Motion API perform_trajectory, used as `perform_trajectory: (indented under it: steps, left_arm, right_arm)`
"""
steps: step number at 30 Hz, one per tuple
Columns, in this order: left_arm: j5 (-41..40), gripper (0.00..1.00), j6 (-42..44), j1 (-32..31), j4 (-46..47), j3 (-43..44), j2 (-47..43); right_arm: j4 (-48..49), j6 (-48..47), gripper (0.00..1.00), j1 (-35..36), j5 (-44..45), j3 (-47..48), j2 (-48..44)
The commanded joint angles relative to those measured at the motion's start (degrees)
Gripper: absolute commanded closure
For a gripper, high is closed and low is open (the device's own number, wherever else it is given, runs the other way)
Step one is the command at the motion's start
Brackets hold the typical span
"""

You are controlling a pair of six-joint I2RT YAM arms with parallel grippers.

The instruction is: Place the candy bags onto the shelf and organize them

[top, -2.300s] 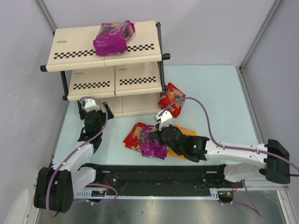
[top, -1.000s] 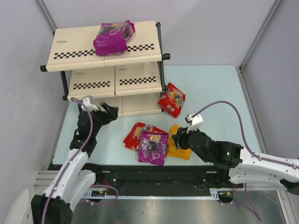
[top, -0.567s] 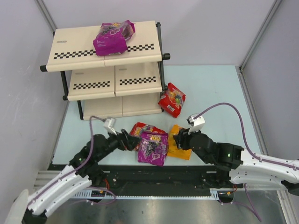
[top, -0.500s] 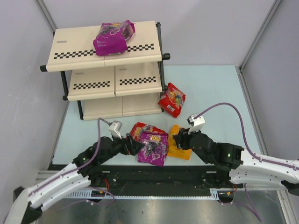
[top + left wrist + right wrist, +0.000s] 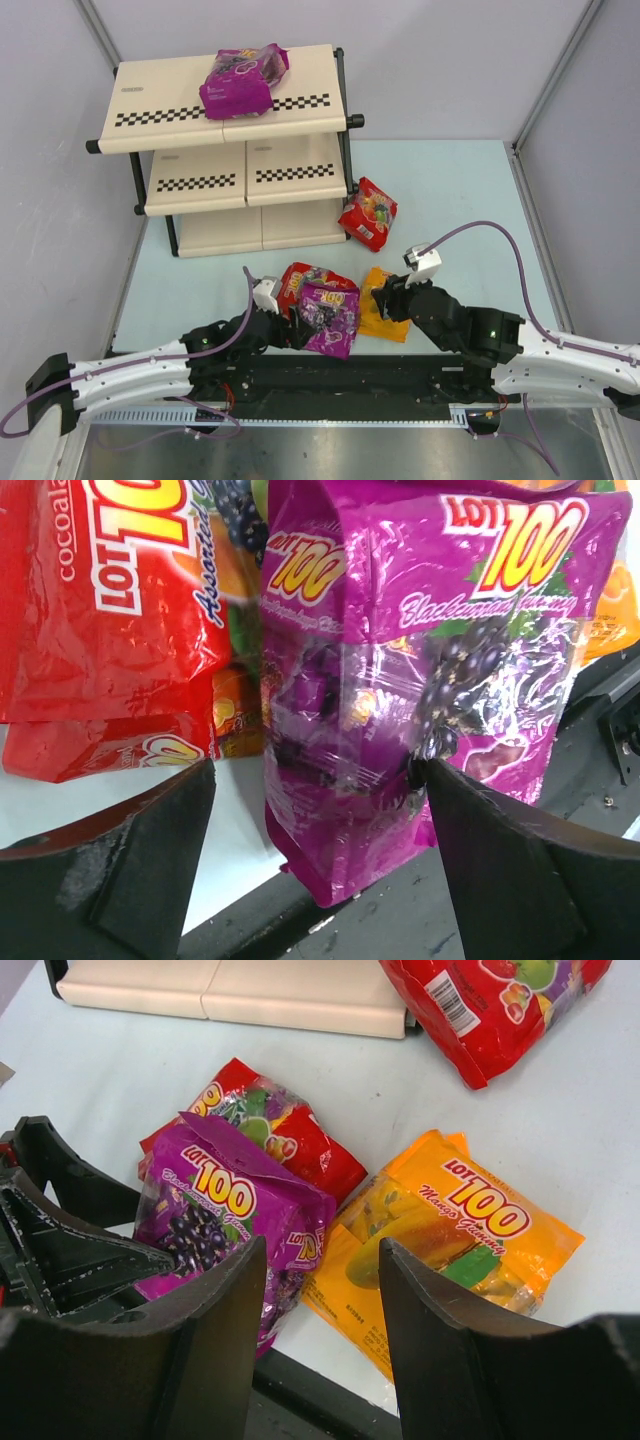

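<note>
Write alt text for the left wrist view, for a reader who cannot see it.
A magenta-purple candy bag marked Lot 100 fills the middle, lying partly over a red candy bag on the left. The left pincer is open, one dark finger at each lower corner, straddling the purple bag's lower end. An orange bag peeks in at the right edge.

table: a pale blue-green top that spread out ahead of me, matte in the light.
back wall: a plain grey-lilac panel that stood behind the table's far edge.
left wall: the same grey-lilac, close along my left.
right wall: a matching panel along my right.
right post: silver metal, slanting down to the far right corner.
left post: silver metal, at the far left corner.
rail: black, lying along the table's near edge.
metal sheet: brushed grey, nearest to me, below the rail.
</note>
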Motion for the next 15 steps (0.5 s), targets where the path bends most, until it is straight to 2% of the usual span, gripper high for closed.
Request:
perform_trajectory:
  steps: [1,5,8,12,14,15]
  left_arm:
    - [-0.59,0.15,-0.48,-0.66,5.84,-1.23,-0.15]
    - [0.82,0.21,0.57,-0.75,9.8,-1.5,1.08]
    - [1.7,0.31,1.19,-0.75,11.29,-0.88,3.36]
    - [2.84,0.54,1.98,-1.28,12.96,0.96,6.0]
    - [3.1,0.61,2.42,-1.54,12.88,1.84,7.14]
    - [3.19,0.7,2.51,-1.63,12.27,2.28,7.32]
  right_arm:
    - [1.05,0.26,0.47,0.09,2.28,-0.46,-0.71]
    - [1.14,0.62,0.48,0.0,1.84,-0.73,-0.63]
    - [0.96,0.88,0.48,0.09,1.84,-0.9,-0.8]
    - [0.79,1.14,0.48,0.09,2.02,-1.26,-1.59]
    - [0.7,1.23,0.48,0.18,2.02,-1.43,-1.94]
    - [0.61,1.32,0.48,0.09,2.1,-1.43,-2.03]
